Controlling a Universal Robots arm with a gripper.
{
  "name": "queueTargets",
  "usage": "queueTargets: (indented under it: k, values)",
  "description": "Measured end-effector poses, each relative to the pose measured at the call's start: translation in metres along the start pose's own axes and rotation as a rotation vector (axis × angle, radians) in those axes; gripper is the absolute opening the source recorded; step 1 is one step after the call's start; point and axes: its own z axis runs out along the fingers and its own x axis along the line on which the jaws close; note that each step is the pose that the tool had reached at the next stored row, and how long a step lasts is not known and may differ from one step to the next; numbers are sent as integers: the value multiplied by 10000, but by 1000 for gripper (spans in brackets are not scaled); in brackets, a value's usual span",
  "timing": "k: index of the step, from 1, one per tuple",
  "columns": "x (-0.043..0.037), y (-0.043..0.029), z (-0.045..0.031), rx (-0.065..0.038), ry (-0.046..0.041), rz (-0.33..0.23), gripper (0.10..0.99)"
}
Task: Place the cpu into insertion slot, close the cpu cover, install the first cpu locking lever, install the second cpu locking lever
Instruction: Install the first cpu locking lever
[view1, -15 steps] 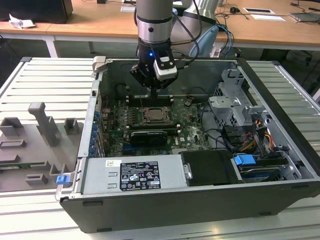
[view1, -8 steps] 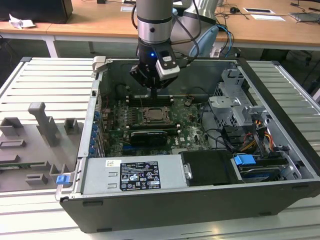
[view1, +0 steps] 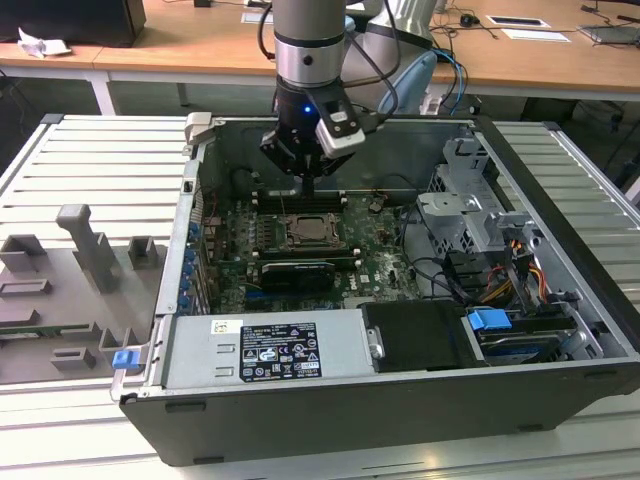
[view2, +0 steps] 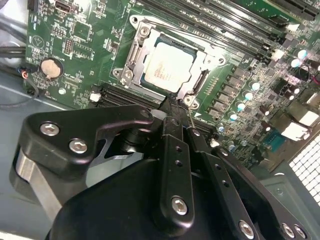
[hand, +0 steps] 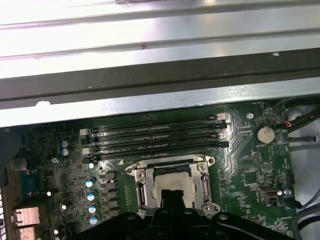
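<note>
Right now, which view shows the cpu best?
The second wrist view: the cpu shows its pale face close up and unobstructed. In the first wrist view the gripper covers part of it; the exterior view shows it small and distant.

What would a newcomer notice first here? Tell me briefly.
The arm's gripper hangs inside the open computer case, near the exterior view's middle. Close beneath it, the pale cpu lies in the insertion slot on the green motherboard, beside long black memory slots.
</note>
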Motion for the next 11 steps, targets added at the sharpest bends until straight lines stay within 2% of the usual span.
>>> queueTargets:
  k: [11]
  values:
    - [0, 0, 0, -41, 16, -903, 106]
